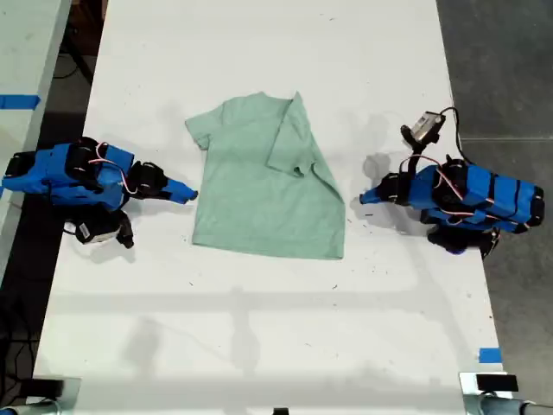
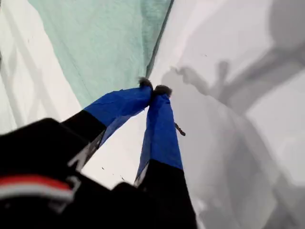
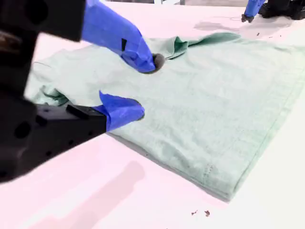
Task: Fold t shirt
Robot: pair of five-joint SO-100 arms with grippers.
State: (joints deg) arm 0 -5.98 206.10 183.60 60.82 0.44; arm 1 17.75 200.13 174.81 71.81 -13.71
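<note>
Tabletop (image 1: 259,346): white, long, running from the top to the bottom of the exterior view; small dark specks scattered on it.
T shirt (image 1: 259,186): pale mint-green, lying flat on the tabletop near the middle; the sleeve and side toward the exterior view's right are folded in over the body, the other sleeve still spread out.
Blue arms: one is held above the tabletop at the exterior view's left (image 1: 82,177), one at the exterior view's right (image 1: 467,197), both apart from the shirt.
Blue tape (image 1: 489,355): small piece stuck near the exterior view's lower right edge.
</note>
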